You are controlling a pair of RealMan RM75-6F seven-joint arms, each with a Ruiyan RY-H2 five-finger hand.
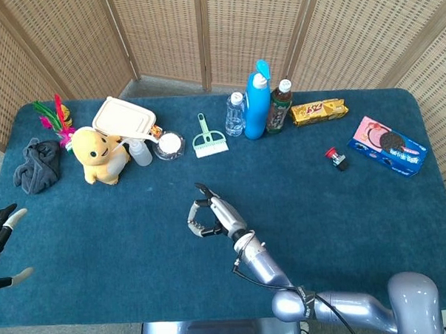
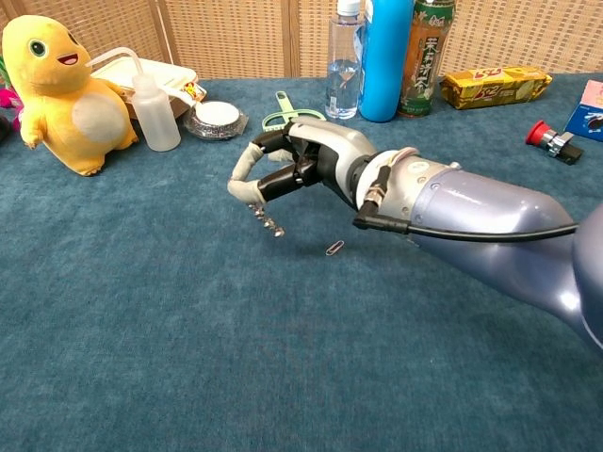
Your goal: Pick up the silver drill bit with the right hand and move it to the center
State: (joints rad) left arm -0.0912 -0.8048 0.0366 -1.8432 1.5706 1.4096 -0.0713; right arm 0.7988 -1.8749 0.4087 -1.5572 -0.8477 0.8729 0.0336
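Fingers of the right hand (image 2: 283, 169) are curled together and pinch the silver drill bit (image 2: 267, 221) at its upper end. The bit hangs down at a slant from the fingertips, its tip close above the blue table cloth (image 2: 188, 358) but, as far as the chest view shows, not touching it. In the head view the same hand (image 1: 210, 218) is over the middle of the table.

Progress, as judged: pickup done, carry to the center apparently complete or nearly so; setting down and letting go remain.

Drill bit: short, slender, bright metal, with a twisted fluted shank; finer detail too small to tell.

A small paperclip (image 2: 334, 248) lies on the cloth just beside the bit.

Left hand (image 1: 2, 236) is at the table's left edge, fingers apart, holding nothing.
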